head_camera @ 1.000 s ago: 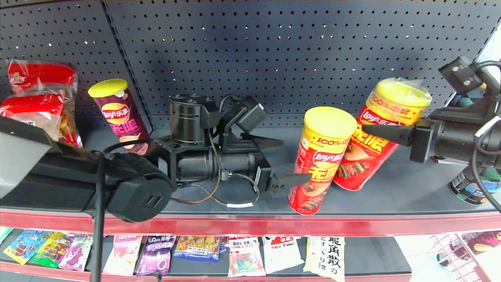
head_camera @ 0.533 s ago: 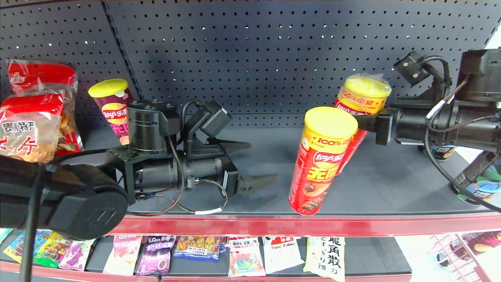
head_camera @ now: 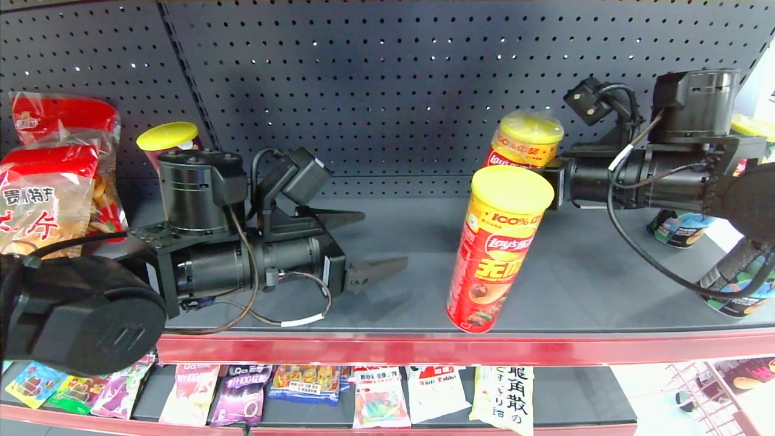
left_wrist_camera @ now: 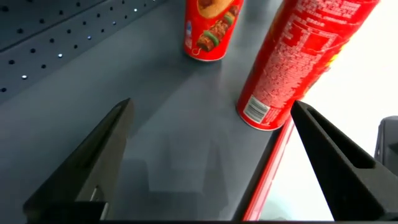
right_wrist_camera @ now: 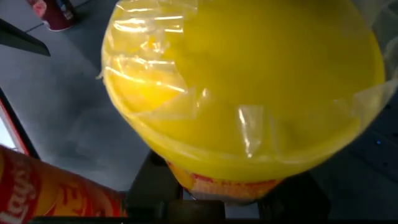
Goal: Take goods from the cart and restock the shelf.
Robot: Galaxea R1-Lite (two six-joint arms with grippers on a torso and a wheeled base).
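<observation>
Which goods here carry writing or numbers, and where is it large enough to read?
Tall red cardboard crisp tube, yellow lid: large logo, percentage, characters; legible.
Wrapped red tube in right end effector: banner print, partly hidden.
Red plastic snack bag: large characters; legible.
Lower-shelf sachets: mostly too small.
Front tube's barcode label: too blurred.

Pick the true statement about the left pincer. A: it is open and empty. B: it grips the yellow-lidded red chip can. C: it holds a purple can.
A: the left pincer stands open with nothing between its fingers.
</observation>
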